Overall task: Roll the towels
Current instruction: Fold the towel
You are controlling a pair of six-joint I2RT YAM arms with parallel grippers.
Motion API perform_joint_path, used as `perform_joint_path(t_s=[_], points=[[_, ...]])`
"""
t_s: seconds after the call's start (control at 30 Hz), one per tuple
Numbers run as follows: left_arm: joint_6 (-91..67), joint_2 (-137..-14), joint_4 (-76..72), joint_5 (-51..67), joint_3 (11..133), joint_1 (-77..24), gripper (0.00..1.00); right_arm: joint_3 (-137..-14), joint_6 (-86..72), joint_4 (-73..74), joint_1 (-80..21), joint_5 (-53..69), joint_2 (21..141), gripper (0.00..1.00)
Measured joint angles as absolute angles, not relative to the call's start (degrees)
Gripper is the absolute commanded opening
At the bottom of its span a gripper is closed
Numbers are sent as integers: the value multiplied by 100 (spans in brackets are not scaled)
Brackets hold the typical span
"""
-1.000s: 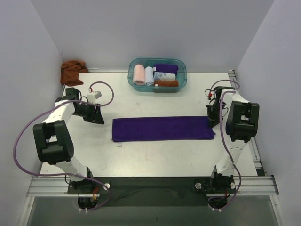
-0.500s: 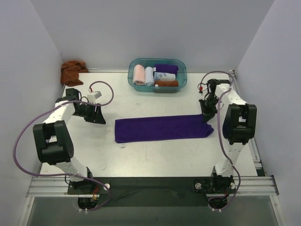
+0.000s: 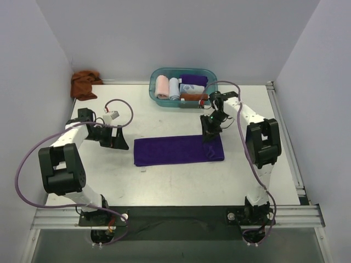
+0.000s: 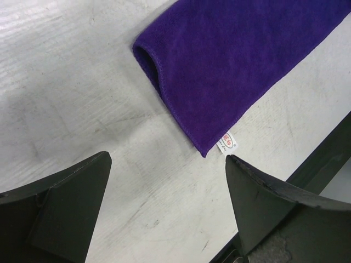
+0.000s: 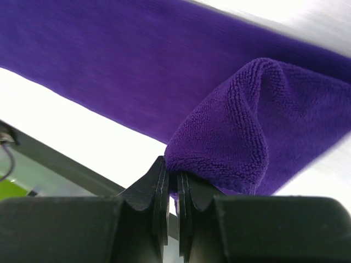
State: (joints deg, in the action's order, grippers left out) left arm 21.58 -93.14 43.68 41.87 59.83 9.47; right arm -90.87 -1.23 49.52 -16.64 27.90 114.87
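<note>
Here the right gripper [image 3: 210, 132] pinches the purple towel [image 3: 175, 150] near the basket [image 3: 184, 69]; the left gripper [image 3: 119, 140] gapes beside it.

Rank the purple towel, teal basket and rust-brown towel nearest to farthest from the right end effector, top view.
1. The purple towel, pinched by the right end effector.
2. The teal basket, just behind.
3. The rust-brown towel, far-left corner.

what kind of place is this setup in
Most likely a robot lab test cell: a bare white table boxed in by blank panels, a left arm and right arm bolted to a metal rail at its near edge, and a purple towel laid out before a basket of rolled cloths.
</note>
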Motion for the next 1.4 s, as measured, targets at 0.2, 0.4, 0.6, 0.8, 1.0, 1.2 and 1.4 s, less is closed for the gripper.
perform_joint_path(t_s=[0.2, 0.4, 0.6, 0.8, 1.0, 1.2, 1.4], points=[[1999, -9118, 4226, 4226, 5964, 947, 97, -9332, -572, 4685, -2064, 3065, 11931, 0], [1815, -8973, 3946, 4222, 5758, 947, 97, -9588, -910, 4495, -2421, 3118, 12274, 0], [1813, -8901, 3872, 4215, 5699, 947, 97, -9625, -1074, 4431, -2624, 3131, 12326, 0], [1813, -8901, 3828, 4213, 5699, 947, 97, -9769, -1201, 4431, -2635, 3157, 12368, 0], [1813, -8903, 3804, 4182, 5699, 947, 97, -9935, -1286, 4407, -2637, 3269, 12449, 0], [1813, -8934, 3787, 4182, 5699, 945, 97, -9935, -1350, 4397, -2709, 3400, 12663, 0], [1820, -8976, 3782, 4180, 5699, 893, 97, -9935, -1367, 4394, -2827, 3483, 12728, 12]])
